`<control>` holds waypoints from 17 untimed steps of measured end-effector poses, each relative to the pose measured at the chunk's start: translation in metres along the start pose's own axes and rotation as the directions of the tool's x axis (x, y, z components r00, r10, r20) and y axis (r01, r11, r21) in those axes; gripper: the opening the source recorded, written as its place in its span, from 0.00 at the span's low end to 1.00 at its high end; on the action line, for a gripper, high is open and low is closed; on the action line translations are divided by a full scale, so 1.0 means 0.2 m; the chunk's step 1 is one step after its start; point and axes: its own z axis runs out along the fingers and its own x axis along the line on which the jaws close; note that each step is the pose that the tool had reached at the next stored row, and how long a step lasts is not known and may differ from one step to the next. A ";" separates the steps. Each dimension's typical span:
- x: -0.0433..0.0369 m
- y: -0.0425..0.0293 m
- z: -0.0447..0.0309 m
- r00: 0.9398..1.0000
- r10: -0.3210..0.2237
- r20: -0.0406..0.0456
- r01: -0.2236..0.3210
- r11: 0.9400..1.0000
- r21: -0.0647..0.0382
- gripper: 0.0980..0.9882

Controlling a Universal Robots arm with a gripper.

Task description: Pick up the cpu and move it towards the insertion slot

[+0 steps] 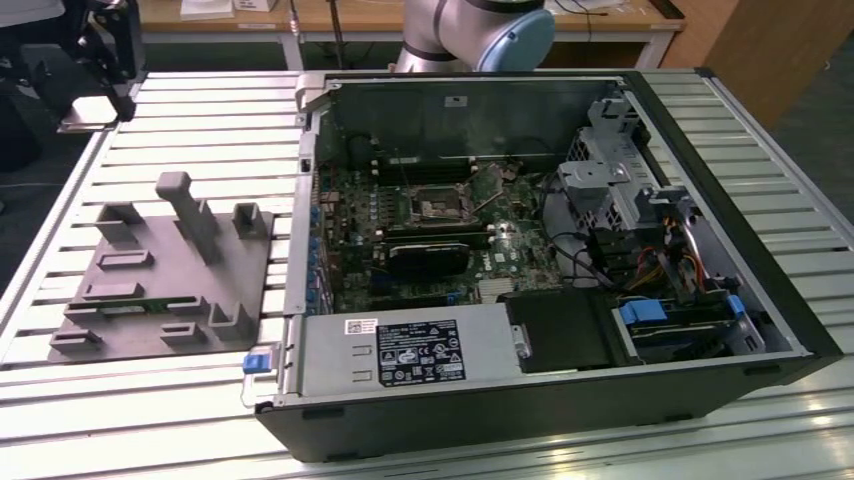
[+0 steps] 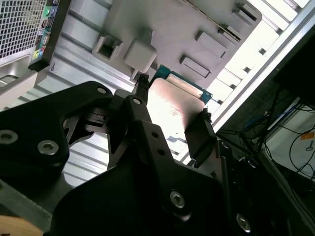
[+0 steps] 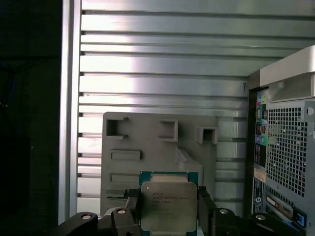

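Observation:
My gripper (image 3: 169, 212) is shut on the cpu (image 3: 167, 199), a flat square chip with a silver-grey metal top on a green rim. Its black fingers (image 3: 205, 209) clamp two opposite edges. In the second wrist view the cpu (image 2: 173, 101) also sits clamped in the gripper (image 2: 171, 117), lifted well above the grey plastic fixture (image 2: 172, 29). In the first wrist view the fixture (image 3: 157, 142) lies beneath and beyond the chip. The insertion slot (image 1: 441, 208), a silvery square frame around a dark centre, sits on the motherboard inside the open computer case (image 1: 534, 400) in the exterior view.
The grey fixture (image 1: 160, 270) lies on the slatted aluminium table (image 1: 200, 110) at the exterior view's left, beside the case. The case's perforated rear panel (image 3: 285, 147) is well away from the gripper. The drive cage and cables (image 1: 641, 230) crowd the case's right side. The arm's base (image 1: 474, 35) stands behind the case.

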 end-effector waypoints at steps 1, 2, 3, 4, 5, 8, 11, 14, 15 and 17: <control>-0.007 0.000 0.000 1.000 0.000 0.000 0.000 1.000 0.000 0.50; -0.014 0.000 0.000 1.000 0.000 0.000 0.000 1.000 0.000 0.50; -0.021 0.000 0.000 1.000 0.000 0.000 0.000 1.000 0.000 0.50; -0.027 0.000 0.000 1.000 0.000 0.000 0.000 1.000 0.000 0.50; -0.033 0.000 0.000 1.000 0.000 0.000 0.000 1.000 0.000 0.50; -0.053 -0.001 0.000 1.000 0.000 0.000 0.000 1.000 0.000 0.50; -0.076 -0.001 -0.001 1.000 0.000 0.000 0.000 1.000 0.000 0.50; -0.102 -0.001 -0.001 1.000 0.000 0.000 0.000 1.000 0.000 0.50; -0.112 -0.001 -0.001 1.000 0.000 0.000 0.000 1.000 0.000 0.50; -0.129 -0.002 -0.001 1.000 0.000 0.000 0.000 1.000 0.000 0.50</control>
